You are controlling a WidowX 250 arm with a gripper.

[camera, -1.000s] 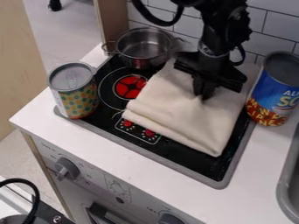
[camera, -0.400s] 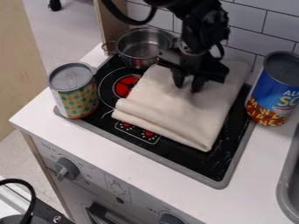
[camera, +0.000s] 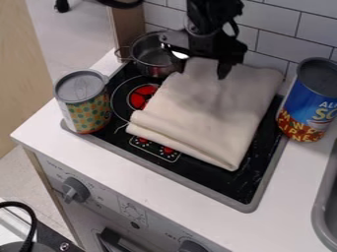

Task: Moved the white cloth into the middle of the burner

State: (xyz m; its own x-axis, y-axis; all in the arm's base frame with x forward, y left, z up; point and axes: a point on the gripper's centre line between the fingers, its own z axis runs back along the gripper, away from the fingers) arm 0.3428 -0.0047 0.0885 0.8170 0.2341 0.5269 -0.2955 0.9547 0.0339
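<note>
Pincer [camera: 201, 70], fingers apart, over the far end of the folded white cloth [camera: 204, 113]. The cloth lies across the black cooktop [camera: 240, 186], mostly on the observer's side of the pincer, beside the red burner [camera: 139, 97].

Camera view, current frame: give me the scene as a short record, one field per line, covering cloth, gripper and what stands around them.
cloth: white cloth, folded, lying on the black stovetop
gripper: black gripper, fingers spread, at the cloth's far part; contact unclear
visible burner: red burner, left of the cloth, its right side partly covered
pot: metal pot, upright at the stovetop's far left corner
left can: dotted can, upright
right can: blue can, upright
</note>
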